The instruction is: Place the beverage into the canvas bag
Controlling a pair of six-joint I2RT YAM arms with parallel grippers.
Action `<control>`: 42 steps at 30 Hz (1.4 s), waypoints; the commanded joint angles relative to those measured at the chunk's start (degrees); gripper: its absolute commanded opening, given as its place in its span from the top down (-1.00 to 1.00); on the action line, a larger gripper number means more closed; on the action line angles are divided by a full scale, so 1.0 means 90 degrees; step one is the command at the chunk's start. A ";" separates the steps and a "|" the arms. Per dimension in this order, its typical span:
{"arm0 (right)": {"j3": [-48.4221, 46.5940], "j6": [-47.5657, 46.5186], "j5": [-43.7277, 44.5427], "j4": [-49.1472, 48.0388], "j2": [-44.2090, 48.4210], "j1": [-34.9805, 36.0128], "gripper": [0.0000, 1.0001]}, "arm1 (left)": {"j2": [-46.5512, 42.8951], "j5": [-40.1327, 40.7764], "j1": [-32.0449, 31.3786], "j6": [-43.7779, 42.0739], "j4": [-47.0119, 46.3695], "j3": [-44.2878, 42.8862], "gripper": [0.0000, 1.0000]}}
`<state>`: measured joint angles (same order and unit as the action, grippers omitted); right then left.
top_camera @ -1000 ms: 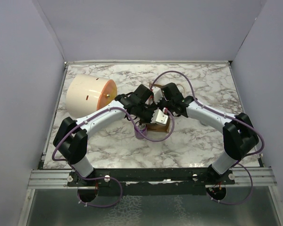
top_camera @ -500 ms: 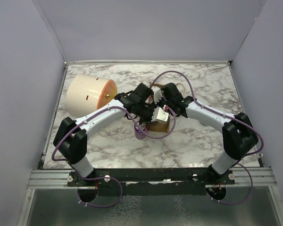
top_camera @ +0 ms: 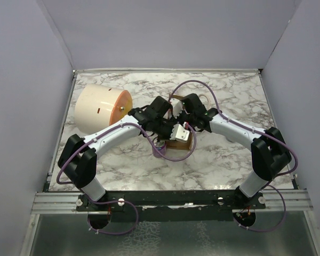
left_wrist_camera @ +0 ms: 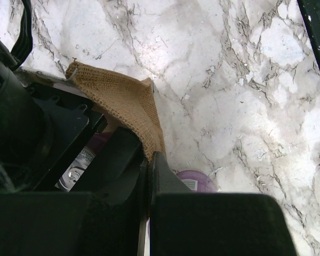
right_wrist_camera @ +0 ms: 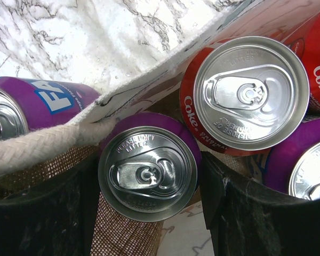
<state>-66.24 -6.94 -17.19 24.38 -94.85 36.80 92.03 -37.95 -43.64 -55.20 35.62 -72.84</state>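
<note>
The coming move turns on one relation: the purple can [right_wrist_camera: 146,173] stands between the fingers of the right pincer [right_wrist_camera: 148,166], top towards the wrist camera. Its long axis slants down into the mouth of the canvas bag [left_wrist_camera: 125,101]. We judge the right pincer to be grasping it, both fingers flush against its sides, so what remains is a lowering and a letting go, and the right arm is the one to do it. The left pincer [left_wrist_camera: 149,160] is clenched on the bag's burlap rim.

Only the right wrist view shows what crowds the bag: a Coke can [right_wrist_camera: 250,90] just beside ours and a second purple can [right_wrist_camera: 304,168] at the edge (little room to spare). The overhead view hides all that, but shows a Fanta can [top_camera: 159,151] standing on the desk [top_camera: 229,154] beside the bag.
</note>
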 commanded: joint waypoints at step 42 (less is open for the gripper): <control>-0.0991 -0.0332 -0.0303 0.0975 0.0376 0.0031 -0.71 | -0.0264 -0.0472 -0.0079 -0.0799 0.0485 0.0120 0.95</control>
<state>-72.69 -9.26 -17.89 33.30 -94.30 36.80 91.48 -39.11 -43.99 -60.88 37.98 -72.40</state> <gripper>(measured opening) 0.858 0.029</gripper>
